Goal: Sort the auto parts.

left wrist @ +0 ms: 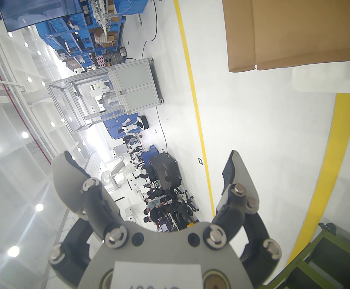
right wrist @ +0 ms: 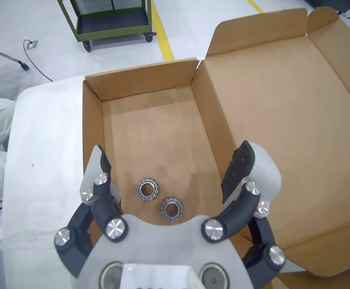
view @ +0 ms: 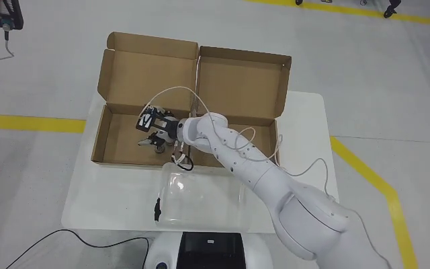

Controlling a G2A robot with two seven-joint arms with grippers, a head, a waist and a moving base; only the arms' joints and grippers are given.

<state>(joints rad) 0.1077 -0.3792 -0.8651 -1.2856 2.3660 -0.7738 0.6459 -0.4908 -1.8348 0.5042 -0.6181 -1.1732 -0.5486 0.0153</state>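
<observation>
Right wrist view, right hand [right wrist: 172, 151] released above two bearings [right wrist: 148, 189] [right wrist: 171, 209], axes upright, in box [right wrist: 142, 79].

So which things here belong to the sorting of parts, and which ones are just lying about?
Job: two roller bearings, the cardboard box holding them, second cardboard box beside it, open right gripper.
Lying about: green cart; clear plastic bin, role unclear.

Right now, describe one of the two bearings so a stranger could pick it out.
On the white table stand two open cardboard boxes; take the box beneath the right pincer. Two metal bearings lie apart on its floor. Pick the bearing closer to the hinged lid, not its neighbour.
</observation>
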